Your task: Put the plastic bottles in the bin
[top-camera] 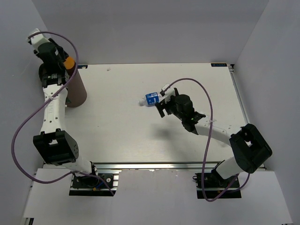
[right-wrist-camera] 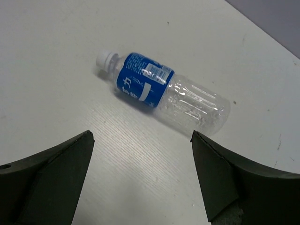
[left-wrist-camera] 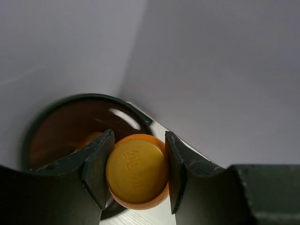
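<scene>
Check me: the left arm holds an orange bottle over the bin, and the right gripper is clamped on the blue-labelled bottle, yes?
Not quite. The right gripper is open above the blue-labelled bottle, which lies free on the table; the right wrist view shows it. The rest holds.

Lettering on blue label (right-wrist-camera: 143,80) and orange bottle (left-wrist-camera: 137,169) illegible.

orange bottle (top-camera: 69,62) at bin (top-camera: 78,93) rim | blue-label bottle (top-camera: 150,98) (lying) beside right hand (top-camera: 162,104)

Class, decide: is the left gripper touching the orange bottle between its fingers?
Touching. The left wrist view shows both fingers of the left gripper pressed against the sides of the orange bottle.
</scene>
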